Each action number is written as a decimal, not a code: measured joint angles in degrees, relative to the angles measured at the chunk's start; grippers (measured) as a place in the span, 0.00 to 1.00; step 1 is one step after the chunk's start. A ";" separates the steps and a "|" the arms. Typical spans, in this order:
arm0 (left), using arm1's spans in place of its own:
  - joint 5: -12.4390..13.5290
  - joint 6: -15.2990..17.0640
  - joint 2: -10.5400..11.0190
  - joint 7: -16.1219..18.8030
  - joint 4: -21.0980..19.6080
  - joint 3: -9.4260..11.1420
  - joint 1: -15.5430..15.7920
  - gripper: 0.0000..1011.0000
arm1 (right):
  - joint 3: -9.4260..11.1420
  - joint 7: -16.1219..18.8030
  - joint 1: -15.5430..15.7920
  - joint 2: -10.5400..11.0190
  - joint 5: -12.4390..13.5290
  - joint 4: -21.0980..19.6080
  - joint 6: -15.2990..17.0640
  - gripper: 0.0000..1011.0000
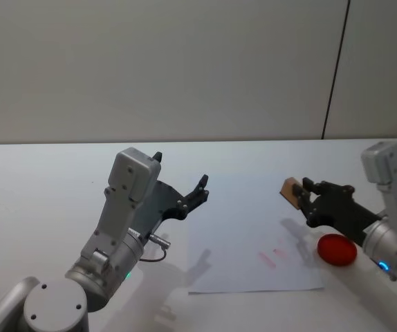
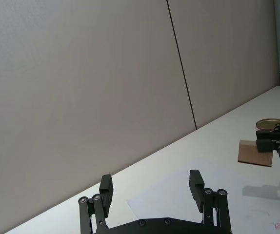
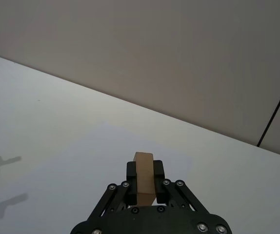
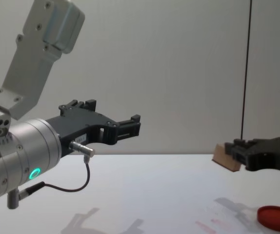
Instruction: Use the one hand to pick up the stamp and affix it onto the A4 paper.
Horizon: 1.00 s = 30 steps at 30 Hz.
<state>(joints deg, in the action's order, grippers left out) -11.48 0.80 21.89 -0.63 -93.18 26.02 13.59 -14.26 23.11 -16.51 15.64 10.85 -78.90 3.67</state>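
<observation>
Hanging clear of the table in the chest view, the stamp [image 4: 226,157], a tan wooden block, sits clamped in the right gripper [image 1: 302,195]. The head view places it above the right side of the A4 paper [image 1: 240,242]. Off to the left, the left gripper [image 1: 181,171] hovers with its fingers apart.

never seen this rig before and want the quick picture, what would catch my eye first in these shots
The right gripper stands out first. It is on the right, shut on the tan wooden stamp, holding it clear of the table near the far right corner of the A4 paper. The left gripper is raised in the air on the left, open and holding nothing. A flat red disc lies by the paper's right edge.
</observation>
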 joint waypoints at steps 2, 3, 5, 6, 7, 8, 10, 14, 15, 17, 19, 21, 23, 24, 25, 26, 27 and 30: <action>0.00 0.00 0.00 0.00 0.00 0.00 0.00 0.98 | 0.25 -0.09 0.33 0.36 0.20 -0.54 0.13 0.19; 0.00 0.00 0.00 0.00 0.00 0.00 0.00 0.98 | 0.46 -0.15 0.76 0.76 0.38 -1.08 0.26 0.19; 0.00 0.00 0.00 0.00 0.00 0.00 0.00 0.98 | 0.73 -0.24 1.18 1.13 0.63 -1.70 0.45 0.19; 0.00 0.00 0.00 0.00 0.00 0.00 0.00 0.98 | 0.94 -0.32 1.60 1.50 0.83 -2.22 0.62 0.19; 0.00 0.00 0.00 0.00 0.00 0.00 0.00 0.98 | 1.05 -0.36 1.83 1.69 0.94 -2.48 0.69 0.19; 0.00 0.00 0.00 0.00 0.00 0.00 0.00 0.98 | 1.29 -0.42 2.39 2.12 1.16 -3.10 0.87 0.19; 0.00 0.00 0.00 0.00 0.00 0.00 0.00 0.98 | 1.48 -0.48 2.91 2.47 1.38 -3.60 1.02 0.19; 0.00 0.00 0.00 0.00 0.00 0.00 0.00 0.98 | 1.89 -0.60 4.29 3.40 1.95 -4.79 1.48 0.19; 0.00 0.00 0.00 0.00 0.00 0.00 0.00 0.98 | 1.95 -0.63 4.54 3.56 2.05 -4.98 1.59 0.19; 0.00 0.00 0.00 0.00 0.00 0.00 0.00 0.98 | 2.15 -0.70 5.36 4.05 2.27 -5.58 1.84 0.19; 0.00 0.00 0.00 0.00 0.00 0.00 0.00 0.98 | 2.30 -0.78 6.16 4.49 2.45 -5.99 2.05 0.19; 0.00 0.00 0.00 0.00 0.00 0.00 0.00 0.98 | 2.38 -0.84 6.62 4.76 2.54 -6.24 2.18 0.19; 0.00 0.00 0.00 0.00 0.00 0.00 0.00 0.98 | 2.49 -0.96 7.23 5.12 2.61 -6.46 2.34 0.19; 0.00 0.00 0.00 0.00 0.00 0.00 0.00 0.98 | 2.54 -1.02 7.42 5.25 2.64 -6.51 2.40 0.19; 0.00 0.00 0.00 0.00 0.00 0.00 0.00 0.98 | 2.58 -1.07 7.66 5.40 2.64 -6.57 2.43 0.19; 0.00 0.00 0.00 0.00 0.00 0.00 0.00 0.98 | 2.63 -1.19 8.03 5.61 2.66 -6.65 2.50 0.19; 0.00 0.00 0.00 0.00 0.00 0.00 0.00 0.98 | 2.67 -1.27 8.19 5.71 2.66 -6.66 2.56 0.19; 0.00 0.00 0.00 0.00 0.00 0.00 0.00 0.98 | 2.87 -1.54 8.98 6.22 2.66 -6.69 2.72 0.19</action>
<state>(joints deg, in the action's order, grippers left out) -11.48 0.79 21.89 -0.62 -93.18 26.02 13.59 -11.40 21.57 -7.53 21.86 13.51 -85.59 6.39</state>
